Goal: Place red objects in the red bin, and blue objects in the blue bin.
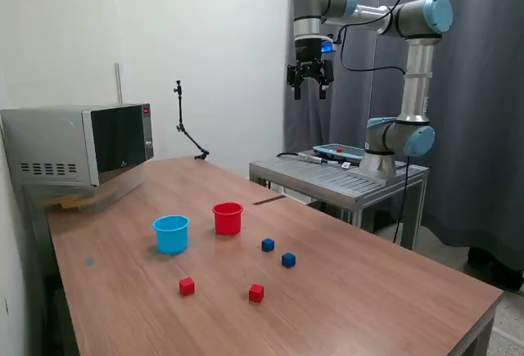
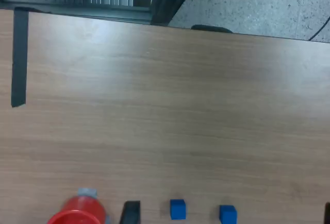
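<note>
High above the table's far edge, my gripper (image 1: pixel 309 87) hangs open and empty, well away from every object. On the wooden table (image 1: pixel 368 290) stand the red bin (image 1: pixel 228 218) and, to its left in the exterior view, the blue bin (image 1: pixel 171 234). Two dark blue cubes (image 1: pixel 268 245) (image 1: pixel 288 260) lie close together to the right of the red bin. Two red cubes (image 1: pixel 187 286) (image 1: pixel 256 293) sit nearer the front edge. The wrist view catches the red bin (image 2: pixel 77 214), both blue cubes (image 2: pixel 177 209) (image 2: pixel 227 214) and both dark fingertips (image 2: pixel 131 211); the red cubes are out of that view.
A microwave (image 1: pixel 82 145) stands at the table's far left in the exterior view, and a thin black stand (image 1: pixel 184 123) at the back. The arm's metal base cart (image 1: pixel 340 178) with a pendant (image 1: pixel 337 153) adjoins the far edge. A black tape strip (image 2: pixel 19 59) marks the tabletop.
</note>
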